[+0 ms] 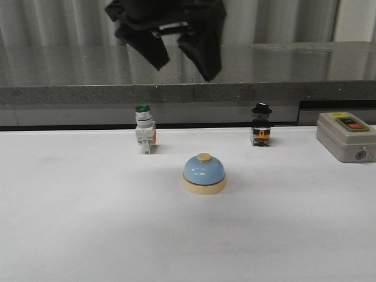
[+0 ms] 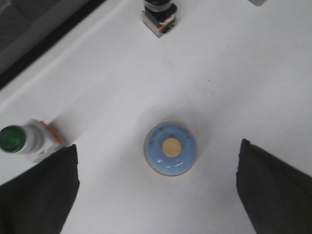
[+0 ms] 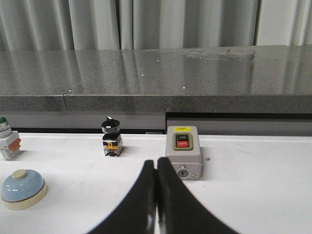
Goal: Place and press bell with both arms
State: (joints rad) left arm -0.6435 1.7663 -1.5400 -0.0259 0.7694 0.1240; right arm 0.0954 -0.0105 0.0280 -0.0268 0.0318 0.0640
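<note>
The light-blue bell (image 1: 204, 174) with its cream base and button stands upright on the white table (image 1: 88, 223), near the middle. My left gripper (image 1: 183, 69) hangs high above it, open and empty. In the left wrist view the bell (image 2: 170, 148) lies straight below, between the wide-apart black fingers (image 2: 44, 190) of the left gripper (image 2: 157, 165). My right gripper (image 3: 156, 165) is shut and empty, high over the table to the right of the bell (image 3: 22, 188). It does not show in the front view.
A green-capped white pushbutton (image 1: 144, 136) stands behind and left of the bell. A black-knob selector switch (image 1: 261, 132) stands behind and right. A grey box with a red button (image 1: 346, 136) sits at the far right. A grey stone ledge (image 1: 188, 88) runs along the table's back.
</note>
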